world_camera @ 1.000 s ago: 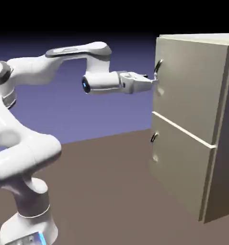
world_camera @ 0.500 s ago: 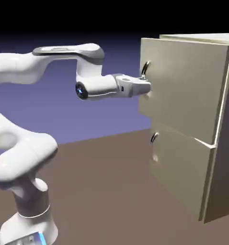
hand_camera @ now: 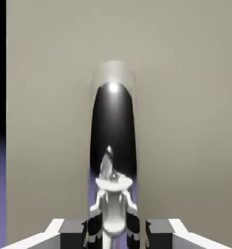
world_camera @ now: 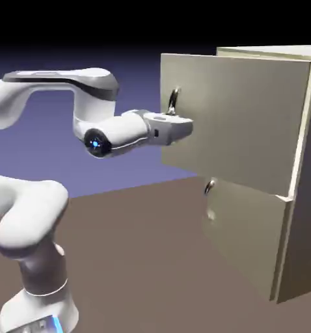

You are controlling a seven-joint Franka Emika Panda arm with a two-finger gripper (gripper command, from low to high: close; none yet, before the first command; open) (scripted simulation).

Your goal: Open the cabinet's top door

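Pincer (hand_camera: pixel 116 232) clamped on open, flat beige door's (world_camera: pixel 243 120) dark curved handle (world_camera: pixel 174 98), apparently low down.

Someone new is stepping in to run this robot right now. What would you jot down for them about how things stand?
End effector: closed on the top door's handle, near the handle's lower part.
Top door: swung partly out from the cabinet, free edge toward the exterior view's left.
Bottom door: shut, its own handle untouched.
Done: handle gripped, top door pulled ajar.
Left: probably keep swinging the door wider, if this gap isn't enough, then let go.
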